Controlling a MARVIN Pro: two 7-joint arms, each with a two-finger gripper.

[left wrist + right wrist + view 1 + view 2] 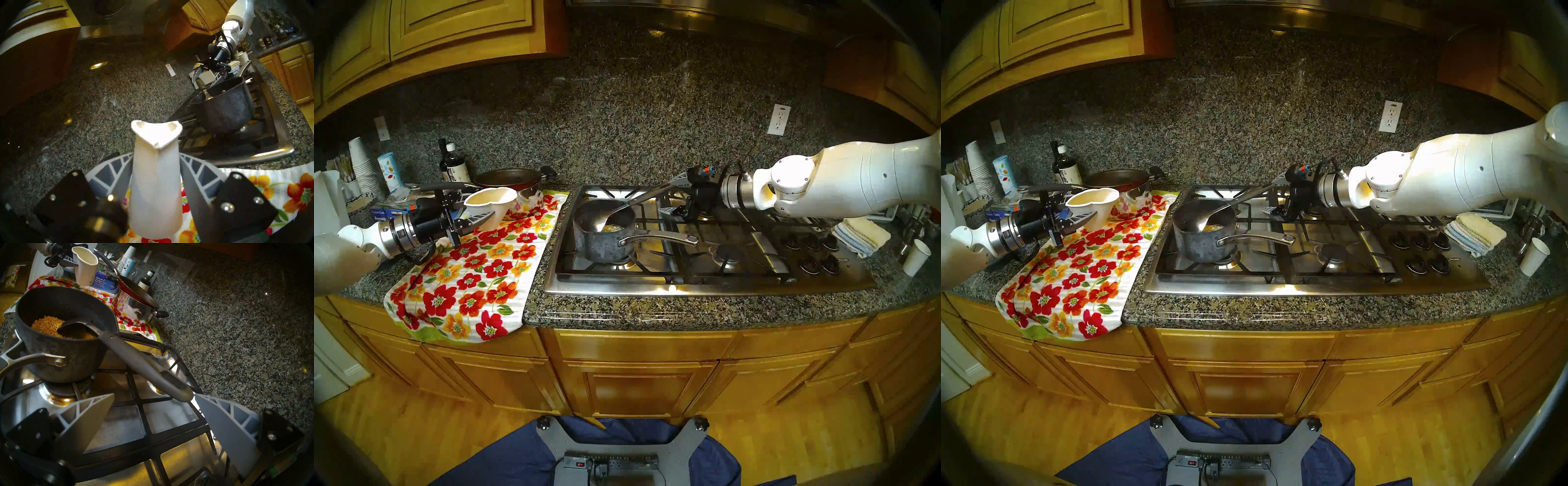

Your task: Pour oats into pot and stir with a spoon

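The dark grey pot (602, 237) stands on the front left burner, its silver handle pointing right. The oats (45, 326) lie in a small heap on its bottom. The spoon (646, 197) rests in the pot, bowl among the oats and dark handle leaning on the rim toward the back right. My right gripper (673, 194) is open above the back of the stove; in the right wrist view the handle's end (180, 394) sits at one fingertip (198, 399), not clamped. My left gripper (480, 210) is half open around a squeezed white paper cup (492, 203), upright above the towel, left of the pot.
A floral towel (477, 271) covers the counter left of the stove (704, 285). A steel pot topped by a red pan (510, 180), a dark bottle (453, 166) and stacked cups (361, 166) stand behind. Folded cloths (860, 237) and a paper cup (916, 256) are at right.
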